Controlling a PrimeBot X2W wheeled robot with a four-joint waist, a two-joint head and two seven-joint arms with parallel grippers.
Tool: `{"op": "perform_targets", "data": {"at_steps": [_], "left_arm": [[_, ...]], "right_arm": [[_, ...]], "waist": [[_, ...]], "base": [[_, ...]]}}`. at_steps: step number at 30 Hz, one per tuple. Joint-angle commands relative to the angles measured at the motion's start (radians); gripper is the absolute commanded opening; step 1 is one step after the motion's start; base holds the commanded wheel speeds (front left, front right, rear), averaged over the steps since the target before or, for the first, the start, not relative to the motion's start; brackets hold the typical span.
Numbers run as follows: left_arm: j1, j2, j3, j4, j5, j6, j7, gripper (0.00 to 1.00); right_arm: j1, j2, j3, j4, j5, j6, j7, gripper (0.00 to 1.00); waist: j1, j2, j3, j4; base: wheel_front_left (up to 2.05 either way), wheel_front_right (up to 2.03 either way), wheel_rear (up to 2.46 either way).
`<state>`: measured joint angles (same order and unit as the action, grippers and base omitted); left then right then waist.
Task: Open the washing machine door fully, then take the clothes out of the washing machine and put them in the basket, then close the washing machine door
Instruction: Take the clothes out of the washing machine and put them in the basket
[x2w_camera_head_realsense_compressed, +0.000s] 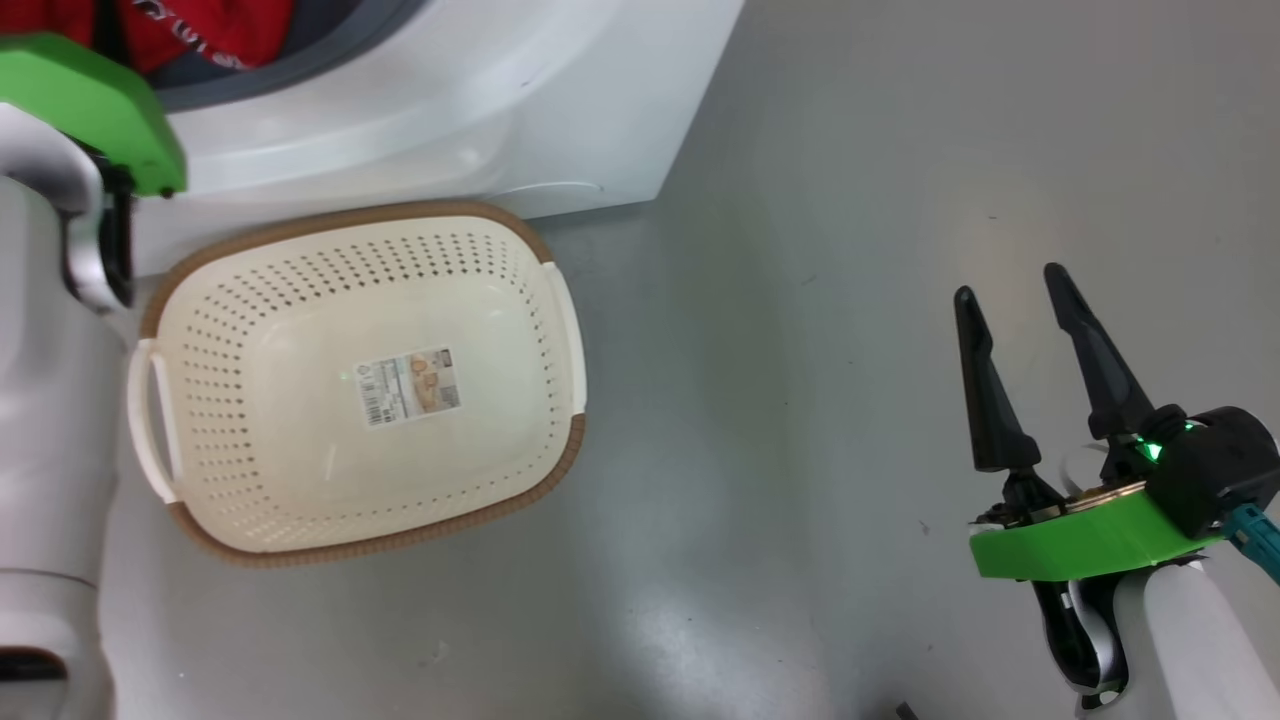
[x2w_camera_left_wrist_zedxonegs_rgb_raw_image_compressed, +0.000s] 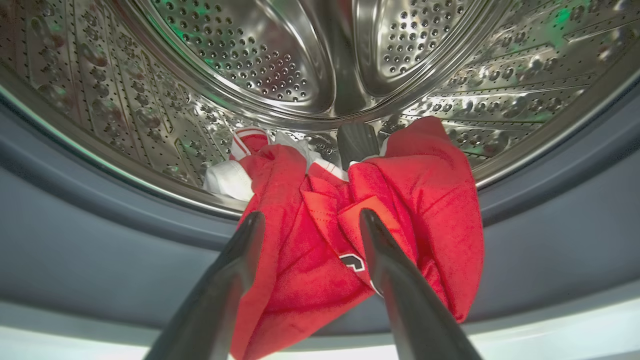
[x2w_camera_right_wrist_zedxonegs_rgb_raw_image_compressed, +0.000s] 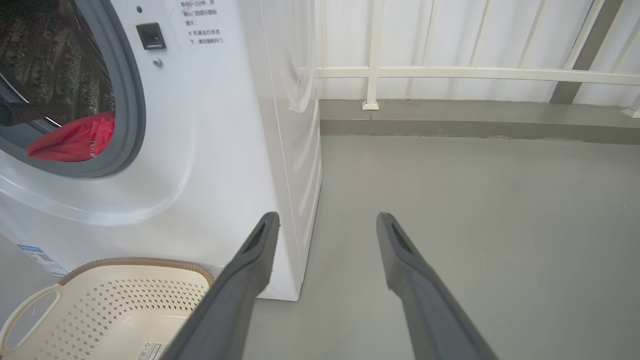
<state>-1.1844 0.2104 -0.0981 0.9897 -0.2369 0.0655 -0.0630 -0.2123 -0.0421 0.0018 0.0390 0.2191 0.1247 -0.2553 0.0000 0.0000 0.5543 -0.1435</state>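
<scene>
Your left tool (x2w_camera_left_wrist_zedxonegs_rgb_raw_image_compressed: 307, 217), spread apart, straddles the clothes (x2w_camera_left_wrist_zedxonegs_rgb_raw_image_compressed: 310, 260) at the lip of the drum (x2w_camera_left_wrist_zedxonegs_rgb_raw_image_compressed: 280, 65): push deeper before clamping; your right tool (x2w_camera_head_realsense_compressed: 1008, 280) is apart too.

Railing (x2w_camera_right_wrist_zedxonegs_rgb_raw_image_compressed: 450, 73): white bars and posts.
Kerb (x2w_camera_right_wrist_zedxonegs_rgb_raw_image_compressed: 450, 112): raised grey ledge directly under the railing.
Floor (x2w_camera_right_wrist_zedxonegs_rgb_raw_image_compressed: 475, 200): smooth grey, below the railing, faint sheen.

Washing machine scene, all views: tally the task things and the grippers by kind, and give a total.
Washing machine: 1
Basket: 1
Red clothes bundle: 1 (separate garments cannot be told apart)
Grippers: 2, the left gripper and the right gripper
Total: 5
</scene>
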Motion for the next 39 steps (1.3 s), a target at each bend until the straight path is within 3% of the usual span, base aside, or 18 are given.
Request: {"op": "perform_targets", "data": {"at_steps": [1,17,33,34,37,38,39], "left_arm": [[-0.034,0.064,0.004,0.012,0.024,0.017,-0.005,1.0],[-0.133,0.141,-0.038,0.216,0.056,0.049,0.021,1.0],[-0.153,0.194,-0.095,0.284,0.082,0.057,0.134,1.0],[-0.154,0.196,-0.098,0.284,0.083,0.057,0.136,0.93],[-0.155,0.202,-0.104,0.286,0.082,0.057,0.136,0.15],[-0.155,0.202,-0.106,0.287,0.082,0.056,0.138,0.0],[-0.156,0.201,-0.106,0.288,0.078,0.05,0.143,0.0]], "right_arm": [[-0.01,-0.008,0.033,-0.015,0.011,0.006,-0.006,1.0],[-0.019,-0.008,0.075,-0.001,0.023,0.006,-0.006,1.0],[-0.028,-0.008,0.101,0.004,0.05,0.006,-0.006,1.0],[-0.029,-0.008,0.103,0.004,0.051,0.006,-0.006,1.0],[-0.031,-0.008,0.105,0.004,0.056,0.006,-0.006,1.0],[-0.032,-0.008,0.104,0.003,0.057,0.006,-0.006,1.0],[-0.032,-0.008,0.103,0.003,0.058,0.006,-0.006,1.0]], "waist": [[0.0,0.0,0.007,-0.018],[0.0,0.0,0.025,-0.084],[0.0,0.0,0.041,-0.123],[0.0,0.0,0.041,-0.124],[0.0,0.0,0.043,-0.127],[0.0,0.0,0.044,-0.127],[0.0,0.0,0.045,-0.126]], "base": [[0.0,0.0,0.0],[0.0,0.0,0.0],[0.0,0.0,0.0],[0.0,0.0,0.0],[0.0,0.0,0.0],[0.0,0.0,0.0],[0.0,0.0,0.0]]}}
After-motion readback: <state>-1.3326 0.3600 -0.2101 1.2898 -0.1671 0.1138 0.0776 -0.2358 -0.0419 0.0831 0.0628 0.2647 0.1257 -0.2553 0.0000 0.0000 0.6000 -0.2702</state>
